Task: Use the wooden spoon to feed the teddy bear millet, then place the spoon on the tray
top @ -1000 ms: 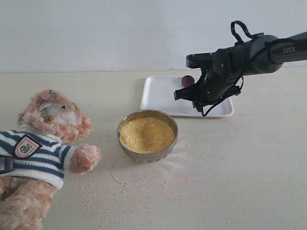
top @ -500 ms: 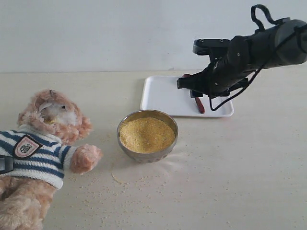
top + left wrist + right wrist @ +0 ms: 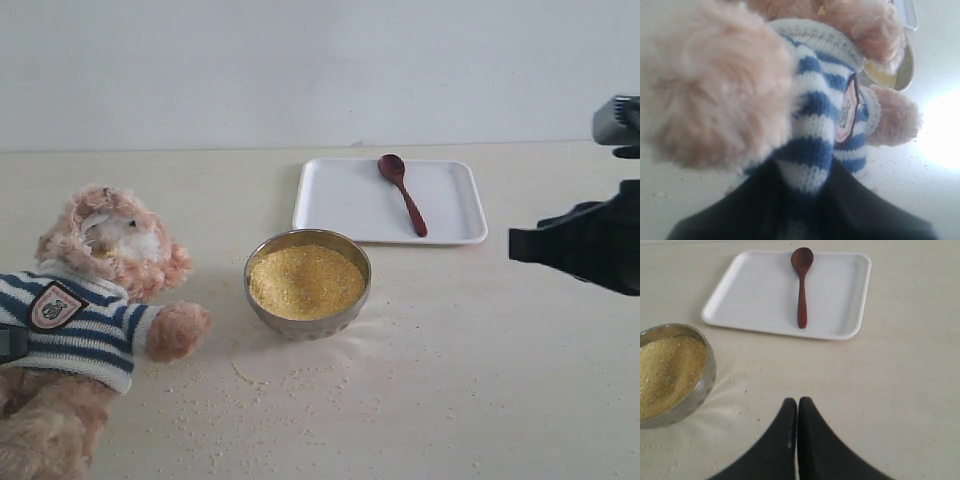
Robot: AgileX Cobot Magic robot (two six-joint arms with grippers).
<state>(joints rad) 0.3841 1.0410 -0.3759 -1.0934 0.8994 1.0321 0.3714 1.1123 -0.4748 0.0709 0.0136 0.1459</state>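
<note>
We reckon this one's pretty much wrapped up. The table (image 3: 520, 380) is the big pale surface under everything, and we're placing everything else off the steel bowl (image 3: 300, 325).

- The teddy bear (image 3: 90, 300) lies well left of the bowl in the exterior view, with one paw stretched toward it.
- There's a yellow fleck or two by its muzzle, so the feeding looks done to us.
- The left gripper (image 3: 805, 186) is pinched onto the bear's striped shirt, with fabric bunched between its fingers.
- The tray (image 3: 340, 200) sits just behind the bowl, a little to the right, and doesn't touch it.
- The right gripper (image 3: 798, 405) hangs off to the bowl's right, its fingers pressed together on nothing.
- The bowl is heaped with millet (image 3: 305, 280).
- The wooden spoon (image 3: 405, 195) lies flat on the tray with nothing holding it, its handle pointing toward the bowl's side.

So as far as we can tell, nothing's left to do. Loose grains (image 3: 290, 400) are scattered in front of the bowl, and nothing blocks anything.
</note>
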